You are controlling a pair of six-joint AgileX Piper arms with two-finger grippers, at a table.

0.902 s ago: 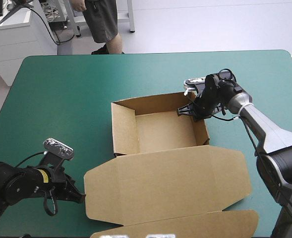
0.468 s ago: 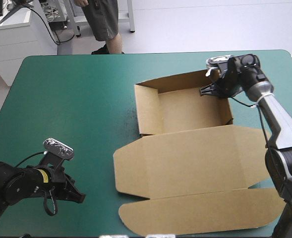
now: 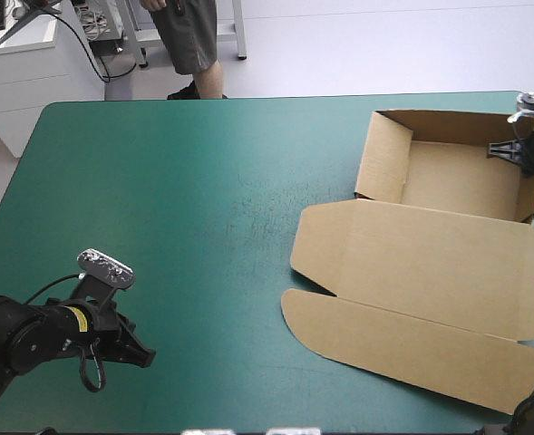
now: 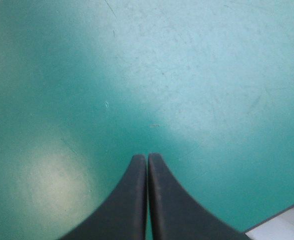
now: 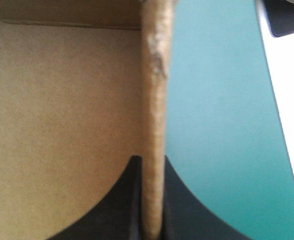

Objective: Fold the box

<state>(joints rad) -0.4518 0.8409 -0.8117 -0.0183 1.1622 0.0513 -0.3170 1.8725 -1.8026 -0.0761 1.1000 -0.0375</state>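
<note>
Fingers (image 5: 129, 200) of the right gripper (image 5: 152, 159) pinch the right wall of the box (image 3: 448, 177), all but closed on it, at the table's far right corner; its lid lies flat toward the near edge. The left gripper (image 4: 147, 157) is fully closed, holding nothing, over the teal-green cover (image 3: 176, 199) near the near left corner.

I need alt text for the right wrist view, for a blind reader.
The right gripper is shut on a raised wall of the brown box, seen edge-on. The box's floor lies on one side of the wall, the teal-green cover on the other.
</note>
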